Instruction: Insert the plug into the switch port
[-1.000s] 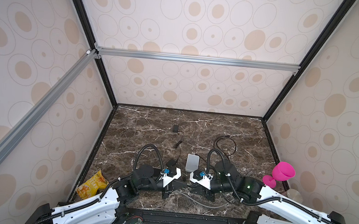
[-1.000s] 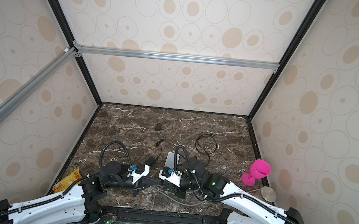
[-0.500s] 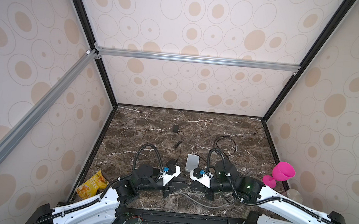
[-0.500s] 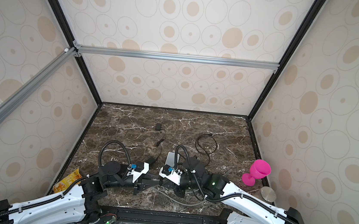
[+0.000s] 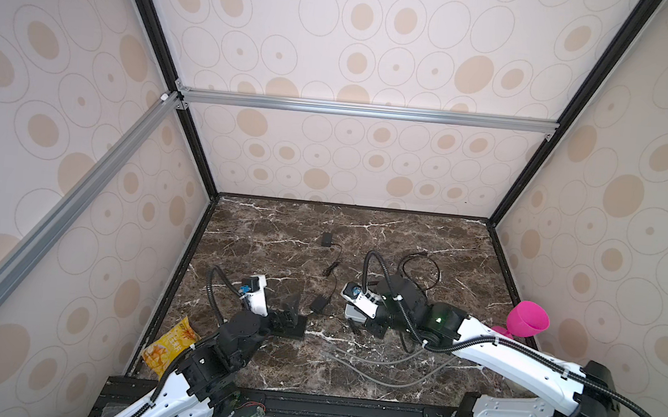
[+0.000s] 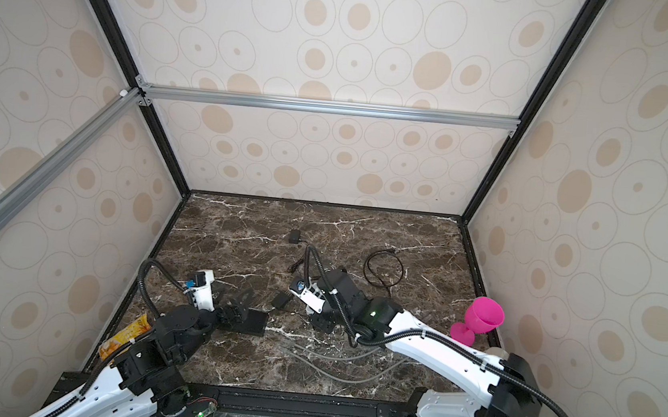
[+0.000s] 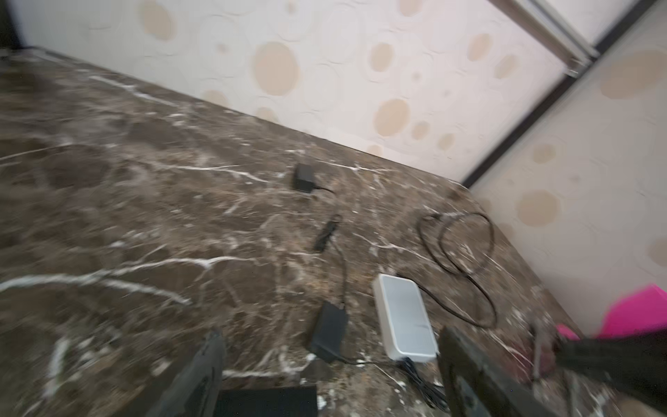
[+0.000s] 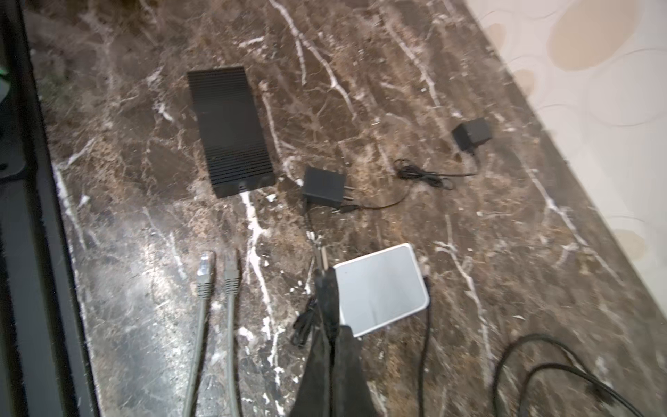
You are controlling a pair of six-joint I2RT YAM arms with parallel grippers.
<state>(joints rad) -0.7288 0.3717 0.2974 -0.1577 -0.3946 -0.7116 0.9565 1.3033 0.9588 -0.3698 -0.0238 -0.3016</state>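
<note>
Clearly the left gripper [image 5: 293, 312] stands wide open just over a black ribbed box [image 8: 231, 130], with nothing between its fingers; the right gripper [image 8: 326, 285] has its fingers pressed fully together, well above the marble table [image 5: 280, 229]. Just past its fingertips shows the thin plug [image 8: 320, 252], close beside a corner of the white switch [image 8: 382, 289] and outside it; whether the fingers really pinch the plug or its cord, I cannot tell. The thin cord runs back to a black adapter [image 8: 323, 187], which lies between the box and the switch. Two grey network cables [image 8: 216, 274] lie side by side near the front edge; a smaller adapter [image 8: 471, 133] and a coiled black cable [image 5: 422, 268] lie farther back; a pink goblet [image 5: 526, 320] stands at the right wall; a yellow snack packet [image 5: 170, 346] lies at the left wall.
</note>
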